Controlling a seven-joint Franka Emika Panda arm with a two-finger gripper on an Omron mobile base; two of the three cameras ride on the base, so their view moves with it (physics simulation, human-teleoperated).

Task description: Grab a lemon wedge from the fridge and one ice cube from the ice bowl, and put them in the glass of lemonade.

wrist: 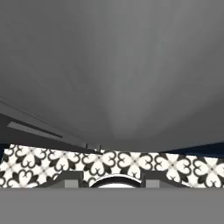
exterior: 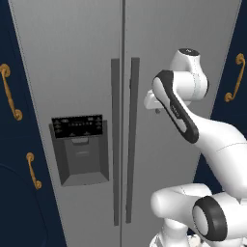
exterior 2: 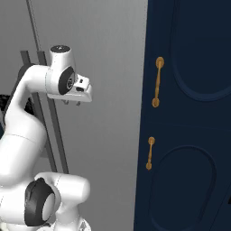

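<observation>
Our claw (exterior 2: 72, 103), jaws indiscernible, hangs beside the shut fridge (exterior: 87, 58), whose handles (exterior: 124, 140) we could miss.

floor (wrist: 131, 164): black and white flower tiles, seen low in the hand view, from 7 o'clock across to 5 o'clock
on the floor: the fridge (wrist: 113, 74) stands on the tiles, its grey front rising toward 12 o'clock
</observation>
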